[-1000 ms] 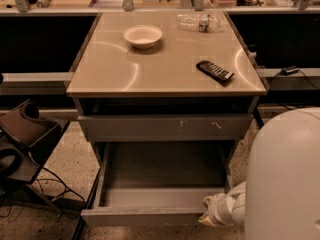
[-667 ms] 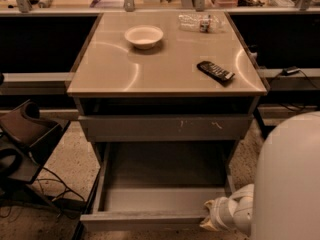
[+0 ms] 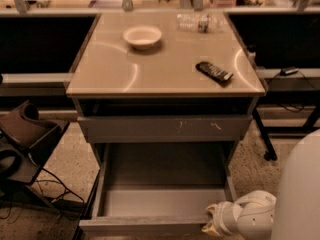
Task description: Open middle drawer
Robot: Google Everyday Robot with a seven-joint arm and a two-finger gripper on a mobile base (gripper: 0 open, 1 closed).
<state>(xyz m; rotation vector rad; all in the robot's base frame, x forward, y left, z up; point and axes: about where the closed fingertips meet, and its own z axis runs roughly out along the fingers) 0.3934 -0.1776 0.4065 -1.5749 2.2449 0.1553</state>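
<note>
The middle drawer [image 3: 150, 202] is pulled far out of the cabinet toward me, and its smooth grey tray interior is bare. Its plain front edge [image 3: 142, 226] runs along the bottom of the view. My gripper [image 3: 214, 223] is at the right end of that front edge, low in the frame, with the pale wrist [image 3: 250, 216] behind it. The arm's white body [image 3: 300, 189] fills the lower right corner and hides the floor there.
Above the open drawer sits a closed grey drawer front with pale scratch marks [image 3: 165, 128]. On the table top [image 3: 100, 79] are a white bowl [image 3: 142, 36], a black remote [image 3: 214, 72] and a plastic bottle [image 3: 199, 22]. A dark rack with cables [image 3: 22, 144] stands at left.
The middle drawer has slid a little farther out toward me. My gripper and wrist moved with it, lower and slightly right in the frame.
</note>
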